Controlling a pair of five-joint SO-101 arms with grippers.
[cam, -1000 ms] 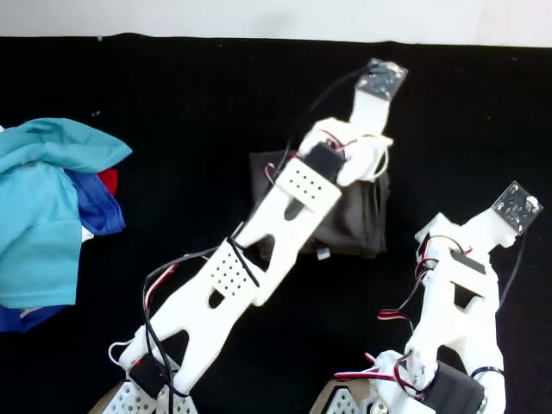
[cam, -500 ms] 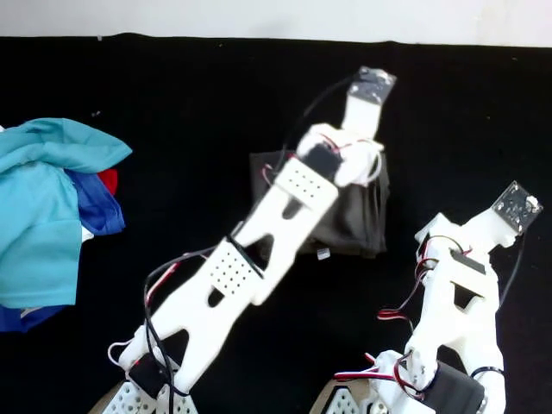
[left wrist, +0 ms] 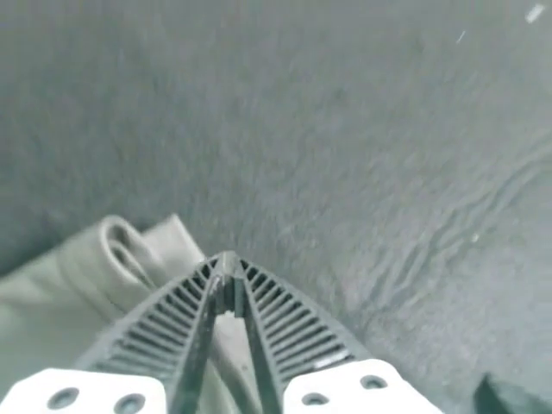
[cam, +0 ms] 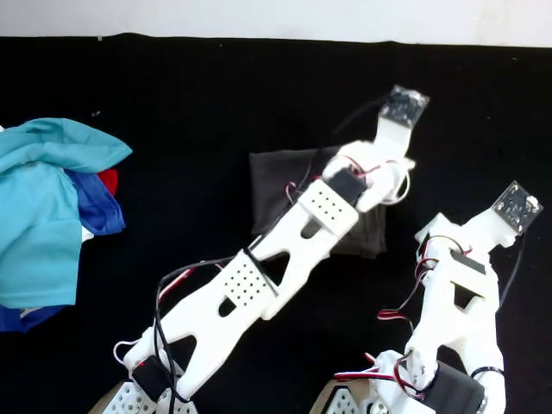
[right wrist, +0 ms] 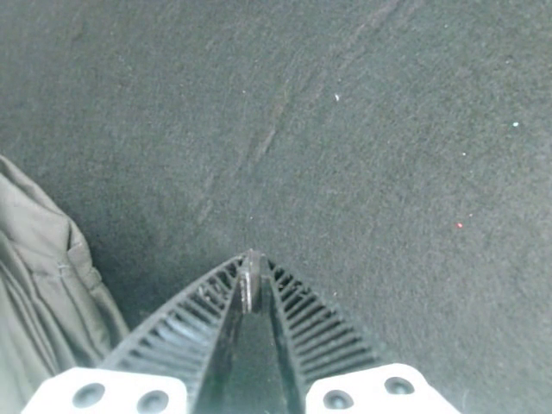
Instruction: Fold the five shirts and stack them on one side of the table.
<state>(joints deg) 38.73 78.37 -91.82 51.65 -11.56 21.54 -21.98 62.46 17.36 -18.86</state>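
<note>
A dark grey folded shirt [cam: 280,185] lies in the middle of the black table [cam: 172,95]. My left arm [cam: 328,207] stretches across it, its wrist over the shirt's right edge. In the left wrist view my left gripper [left wrist: 226,285] is shut, its tips just past a rolled fold of the shirt [left wrist: 121,246], with nothing visible between them. My right arm [cam: 461,276] stands at the lower right. My right gripper [right wrist: 250,276] is shut above the bare table, beside the shirt's edge [right wrist: 34,293]. A loose pile of shirts, teal [cam: 43,207], blue [cam: 97,207] and red [cam: 109,179], lies at the left edge.
The black cloth covers the whole table up to the pale wall [cam: 276,17] at the back. Open tabletop lies between the pile and the folded shirt and along the far right.
My left arm has swung right, so its wrist now sits over the folded shirt's right edge and hides the small white tag. The right arm and the pile have not moved.
</note>
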